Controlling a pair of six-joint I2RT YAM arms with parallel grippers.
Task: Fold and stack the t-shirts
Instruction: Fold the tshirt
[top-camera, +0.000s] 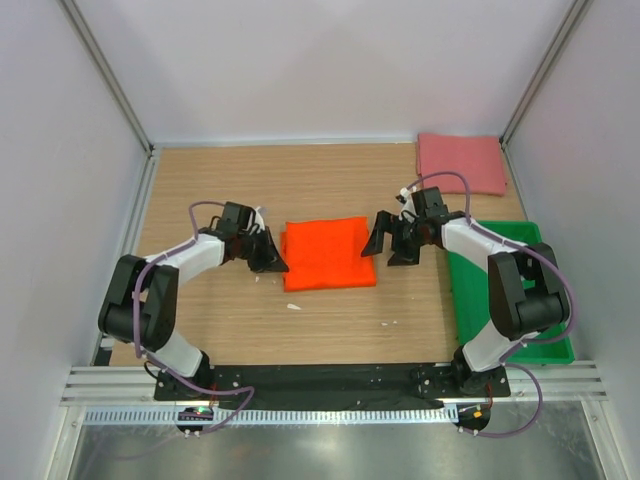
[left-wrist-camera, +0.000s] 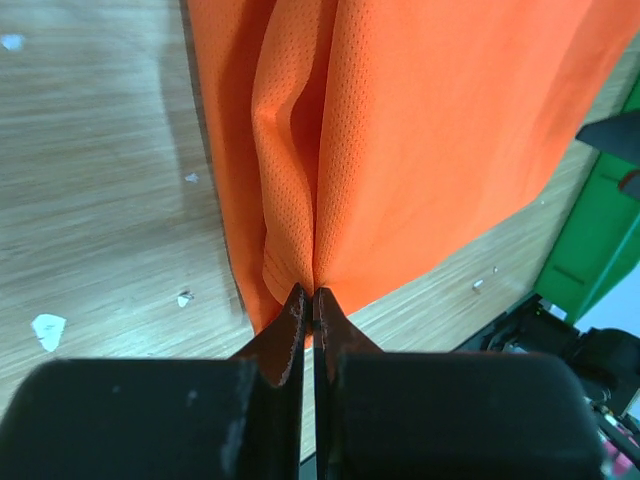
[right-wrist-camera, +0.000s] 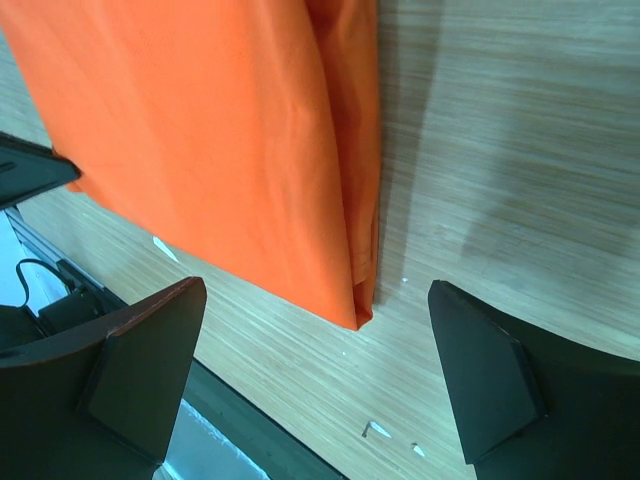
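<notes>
Folded orange shirt (top-camera: 328, 254) pinched at its edge by left gripper (left-wrist-camera: 312, 300), right gripper (top-camera: 392, 243) spread; pink shirt (top-camera: 460, 163) lies apart, unstacked

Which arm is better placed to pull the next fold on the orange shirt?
Left, probably. The left gripper is shut on an edge of the orange shirt; the right gripper hangs open by the opposite edge, gripping nothing.

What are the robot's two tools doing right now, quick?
Left tool: closed, pinching the edge of the orange t-shirt.
Right tool: wide open, holding nothing.
</notes>
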